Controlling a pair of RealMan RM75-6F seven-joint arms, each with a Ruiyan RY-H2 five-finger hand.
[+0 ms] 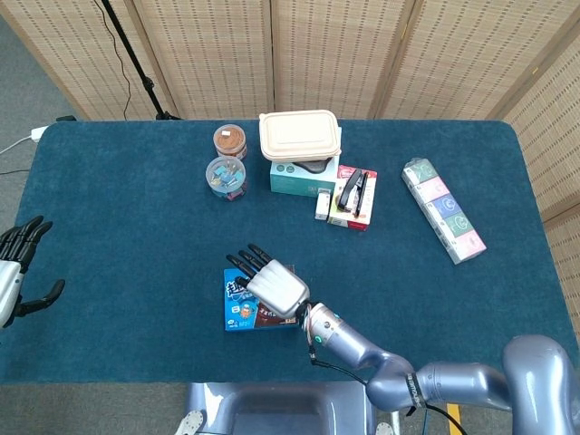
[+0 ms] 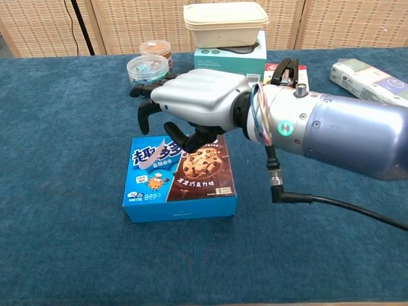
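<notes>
Right hand (image 2: 194,102) over cookie box (image 2: 182,178), fingers spread and curled downward, holding nothing. Contact with box top unclear from either view. Box lies flat on desk (image 1: 136,227), directly under palm, front edge sticking out toward robot. Judgement: reach done, grasp not yet made, lift left. Left hand (image 1: 16,263) far off to side at desk edge, fingers apart, empty. Clip jar (image 2: 148,76) well beyond fingertips, stapler box (image 1: 352,195) well apart.

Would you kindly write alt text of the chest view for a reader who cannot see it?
The right hand, fingers spread and curled, hovers over the blue cookie box on a blue table. Behind stand two clear jars, a teal box topped by a beige container.
</notes>
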